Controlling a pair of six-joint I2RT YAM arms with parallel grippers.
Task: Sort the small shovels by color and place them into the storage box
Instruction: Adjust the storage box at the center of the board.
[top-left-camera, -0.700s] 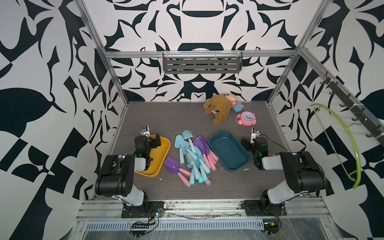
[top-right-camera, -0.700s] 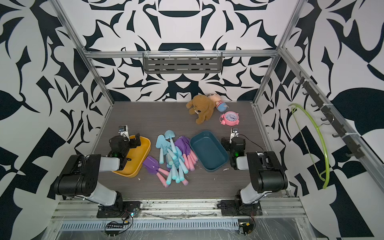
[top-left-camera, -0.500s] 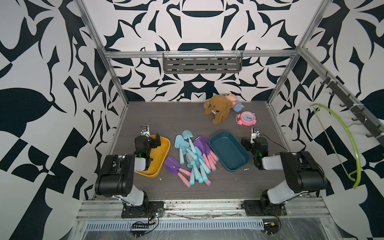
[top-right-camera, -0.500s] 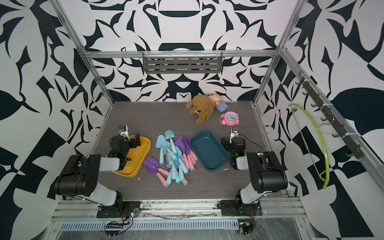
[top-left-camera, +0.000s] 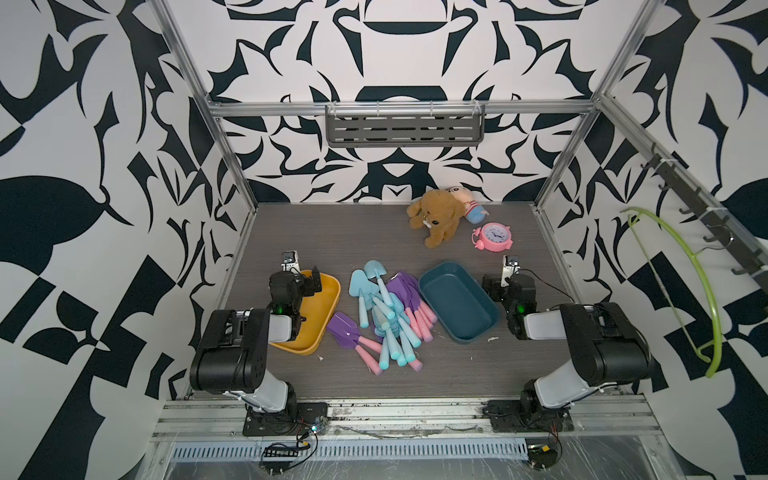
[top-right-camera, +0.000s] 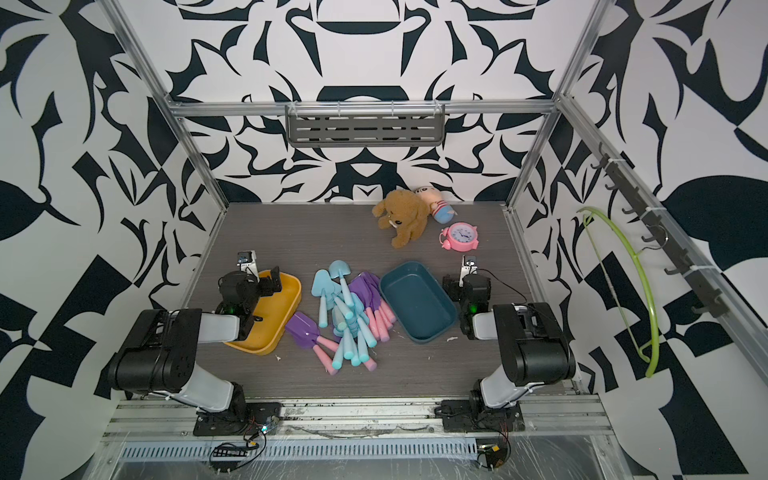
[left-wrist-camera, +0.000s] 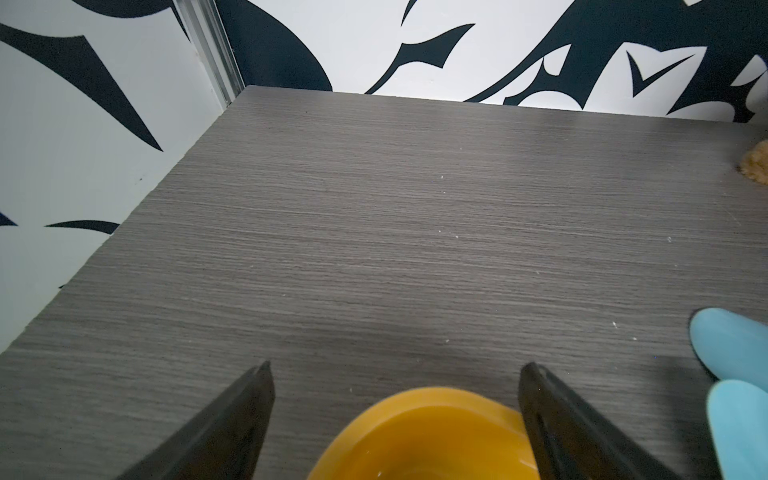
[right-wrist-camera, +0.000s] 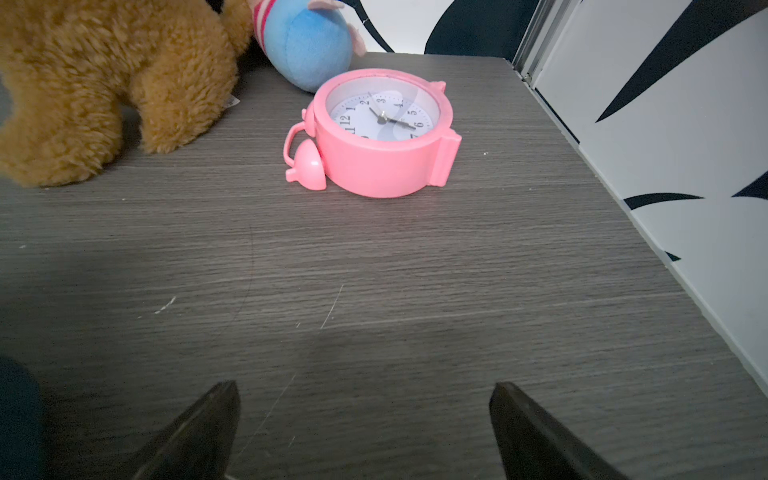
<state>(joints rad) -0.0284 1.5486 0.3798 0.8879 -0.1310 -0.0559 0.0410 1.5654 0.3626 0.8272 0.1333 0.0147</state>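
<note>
Holding my left claw (left-wrist-camera: 395, 365) and right claw (right-wrist-camera: 365, 384) spread wide and empty, I risk snagging mixed colours from the small shovels (top-left-camera: 386, 320) tangled just beside the teal storage box (top-left-camera: 457, 307).

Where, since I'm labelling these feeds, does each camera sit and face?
Top views: high over the base rail, looking down toward the back wall; both whole arms show, shovels between yellow tray and teal tray.
Left wrist: on the left arm, facing the back-left corner over the yellow tray's rim; open left gripper shows.
Right wrist: on the right arm, facing the pink clock; open right gripper shows.
Shared: the pink clock, in top views and right wrist.
</note>
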